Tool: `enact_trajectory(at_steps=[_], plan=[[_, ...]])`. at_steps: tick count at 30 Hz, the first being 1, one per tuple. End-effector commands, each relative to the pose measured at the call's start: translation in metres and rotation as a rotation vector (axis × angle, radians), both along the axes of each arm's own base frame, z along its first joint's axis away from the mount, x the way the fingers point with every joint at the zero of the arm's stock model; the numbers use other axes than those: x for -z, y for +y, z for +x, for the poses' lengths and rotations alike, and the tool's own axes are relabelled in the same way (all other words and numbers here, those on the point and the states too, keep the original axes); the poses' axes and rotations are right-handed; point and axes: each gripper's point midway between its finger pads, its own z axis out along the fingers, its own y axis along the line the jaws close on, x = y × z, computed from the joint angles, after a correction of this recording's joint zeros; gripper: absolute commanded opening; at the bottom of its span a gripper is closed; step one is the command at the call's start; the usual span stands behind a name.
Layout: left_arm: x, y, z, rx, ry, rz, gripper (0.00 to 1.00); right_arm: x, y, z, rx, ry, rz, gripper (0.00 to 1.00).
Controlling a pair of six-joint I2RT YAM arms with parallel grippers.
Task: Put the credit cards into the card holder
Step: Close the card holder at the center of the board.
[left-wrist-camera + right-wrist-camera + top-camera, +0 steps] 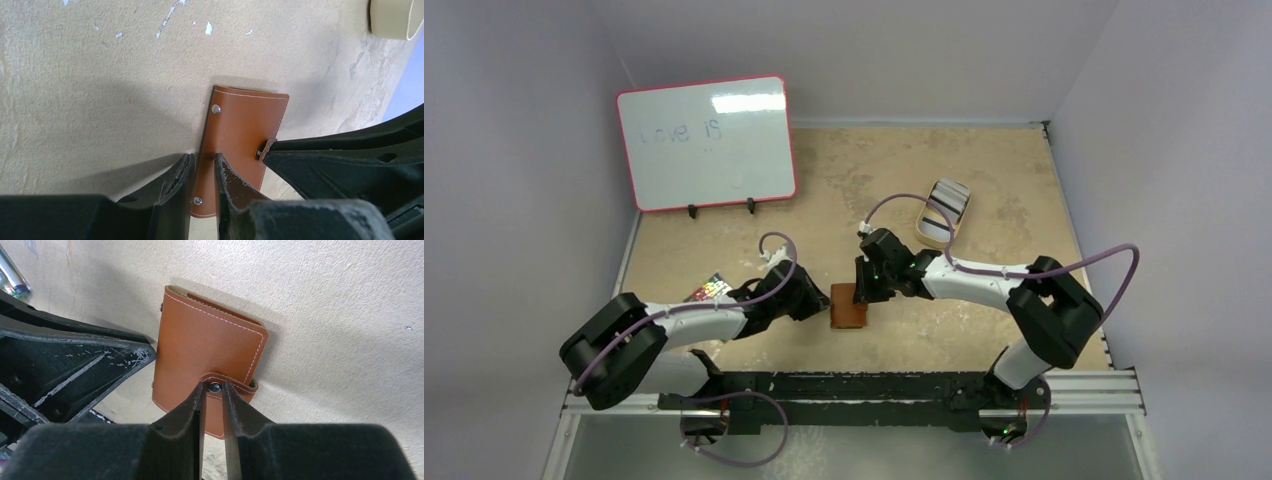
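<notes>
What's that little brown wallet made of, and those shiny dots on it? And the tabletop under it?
The card holder looks like smooth brown leather or imitation leather: soft sheen, pale stitching along the edges. Its snap button and rivets look like polished metal, silvery and glinting. The table looks like beige speckled board, maybe cork or laminate; white chips mark its surface.
</notes>
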Motion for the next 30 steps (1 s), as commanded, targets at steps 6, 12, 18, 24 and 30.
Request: enact_trajectory(at_steps=[6, 12, 18, 24, 30], plan=[[-0.006, -0.008, 0.011, 0.005, -0.040, 0.005, 0.20, 0.002, 0.003, 0.001, -0.027, -0.005, 0.005, 0.17], [-0.006, -0.008, 0.011, 0.005, -0.040, 0.004, 0.20, 0.004, 0.003, 0.008, -0.023, -0.033, -0.017, 0.15], [-0.003, -0.008, 0.011, 0.005, -0.037, 0.011, 0.20, 0.006, 0.000, 0.008, -0.030, -0.032, -0.044, 0.14], [-0.001, -0.009, 0.012, 0.006, -0.033, 0.011, 0.20, 0.011, 0.001, 0.006, -0.050, -0.017, -0.061, 0.13], [-0.001, -0.010, 0.012, 0.009, -0.032, 0.007, 0.19, 0.013, 0.001, 0.002, -0.060, -0.015, -0.090, 0.11]])
